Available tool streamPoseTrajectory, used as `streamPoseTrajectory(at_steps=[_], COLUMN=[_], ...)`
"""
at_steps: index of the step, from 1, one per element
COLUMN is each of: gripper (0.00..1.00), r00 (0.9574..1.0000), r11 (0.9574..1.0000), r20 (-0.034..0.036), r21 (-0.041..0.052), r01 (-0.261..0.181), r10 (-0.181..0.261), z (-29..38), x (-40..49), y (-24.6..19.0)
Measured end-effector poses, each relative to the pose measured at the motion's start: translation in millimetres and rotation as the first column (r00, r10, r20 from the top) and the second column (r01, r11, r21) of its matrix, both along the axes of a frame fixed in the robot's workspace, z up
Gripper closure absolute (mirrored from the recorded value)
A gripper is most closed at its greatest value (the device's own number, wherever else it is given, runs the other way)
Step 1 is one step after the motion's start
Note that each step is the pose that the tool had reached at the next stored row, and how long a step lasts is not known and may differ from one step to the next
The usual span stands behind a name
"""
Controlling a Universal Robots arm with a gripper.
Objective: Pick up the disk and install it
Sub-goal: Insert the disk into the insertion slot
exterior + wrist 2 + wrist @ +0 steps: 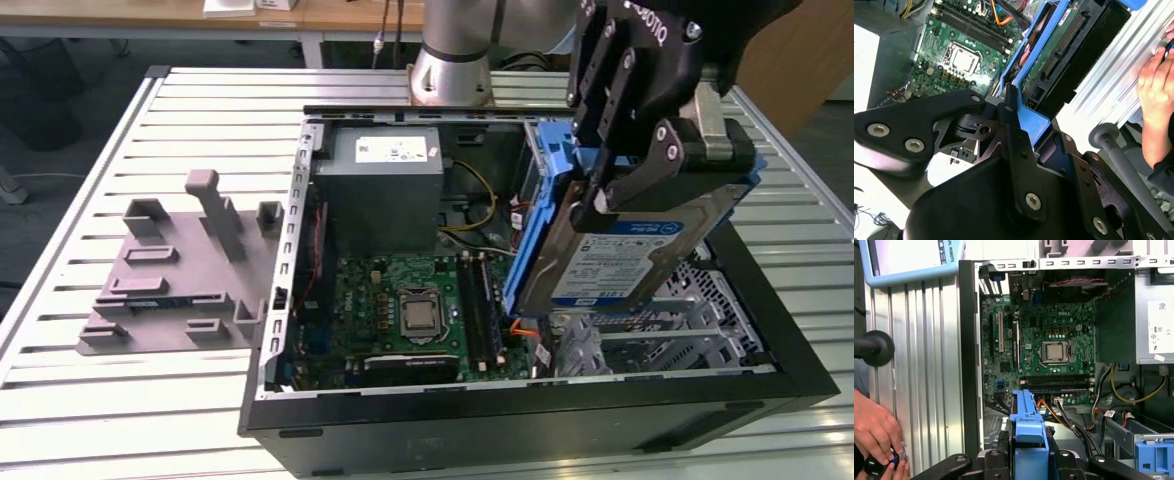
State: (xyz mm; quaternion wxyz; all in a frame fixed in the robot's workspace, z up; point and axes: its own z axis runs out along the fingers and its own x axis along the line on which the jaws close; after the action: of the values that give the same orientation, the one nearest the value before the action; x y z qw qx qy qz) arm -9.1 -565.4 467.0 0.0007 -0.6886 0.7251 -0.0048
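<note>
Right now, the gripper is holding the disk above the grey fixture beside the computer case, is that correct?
Not quite: the exterior view shows the gripper holding the disk above the open computer case, not the grey fixture beside it.

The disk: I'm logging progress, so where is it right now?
The disk is held tilted in the gripper on the exterior view's right, above the drive cage of the open computer case.

disk [627,255] above case [534,425], exterior view's right | motherboard [367,300] inside case | fixture [174,275] on table [134,400], exterior view's left of case
</note>
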Motion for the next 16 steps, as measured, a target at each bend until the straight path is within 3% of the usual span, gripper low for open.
streamPoseTrajectory(at_steps=[8, 16], gripper=[0.64, 0.64], r00=[1.0, 1.0], r11=[1.0, 1.0], r20=[0.0, -0.0001], r21=[0.0, -0.0002], r01=[0.0, 0.0], r10=[0.0, 0.0], z=[-0.6, -2.6], x=[14.9, 17.2], y=[0.0, -1.6])
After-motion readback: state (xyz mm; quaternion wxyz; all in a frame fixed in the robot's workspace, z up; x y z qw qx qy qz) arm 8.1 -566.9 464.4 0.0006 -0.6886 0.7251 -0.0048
